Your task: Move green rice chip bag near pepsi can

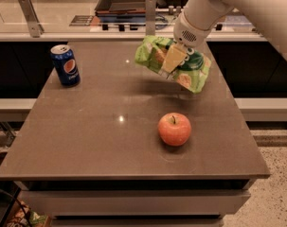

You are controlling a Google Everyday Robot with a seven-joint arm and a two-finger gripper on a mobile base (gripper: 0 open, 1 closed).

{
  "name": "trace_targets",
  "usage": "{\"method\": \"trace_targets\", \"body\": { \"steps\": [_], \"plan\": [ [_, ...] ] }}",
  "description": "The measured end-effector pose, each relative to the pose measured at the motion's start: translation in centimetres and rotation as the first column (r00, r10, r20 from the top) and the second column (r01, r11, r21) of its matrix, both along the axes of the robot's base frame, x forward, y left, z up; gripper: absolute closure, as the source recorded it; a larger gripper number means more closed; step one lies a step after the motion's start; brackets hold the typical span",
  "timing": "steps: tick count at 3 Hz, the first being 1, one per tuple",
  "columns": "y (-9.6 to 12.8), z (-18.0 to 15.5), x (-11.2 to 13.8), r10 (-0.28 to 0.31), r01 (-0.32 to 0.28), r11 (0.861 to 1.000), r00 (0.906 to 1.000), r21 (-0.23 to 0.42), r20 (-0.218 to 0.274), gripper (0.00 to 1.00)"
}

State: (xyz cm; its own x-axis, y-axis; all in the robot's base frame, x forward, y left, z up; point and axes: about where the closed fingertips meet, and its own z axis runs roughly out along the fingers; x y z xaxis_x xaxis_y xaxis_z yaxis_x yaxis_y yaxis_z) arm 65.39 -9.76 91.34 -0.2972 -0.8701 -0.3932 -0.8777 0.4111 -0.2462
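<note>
The green rice chip bag (190, 71) hangs in the air over the back right part of the table, crumpled and tilted. My gripper (171, 60) comes down from the upper right and is shut on the bag's middle, its pale fingers (173, 59) pinching the bag. The pepsi can (65, 65) stands upright near the table's back left edge, well to the left of the bag and gripper.
A red apple (174, 128) sits on the brown table (86, 141) right of centre, in front of the bag. Behind the table runs a counter with a dark tray (126, 0) and metal posts (150, 14). The table drops off at the right.
</note>
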Motion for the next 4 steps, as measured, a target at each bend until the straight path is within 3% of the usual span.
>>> {"method": "trace_targets", "body": {
  "steps": [1,2,4],
  "plan": [
    [3.2,1.2,1.0,0.061,-0.063,0.997,0.9973,0.046,0.042,1.00],
    [6.3,1.1,2.1,0.134,-0.138,0.986,0.9898,0.098,0.049,1.00],
    [12.0,-0.6,3.3,0.263,-0.262,0.952,0.9647,0.159,0.013,1.00]
  ]
}}
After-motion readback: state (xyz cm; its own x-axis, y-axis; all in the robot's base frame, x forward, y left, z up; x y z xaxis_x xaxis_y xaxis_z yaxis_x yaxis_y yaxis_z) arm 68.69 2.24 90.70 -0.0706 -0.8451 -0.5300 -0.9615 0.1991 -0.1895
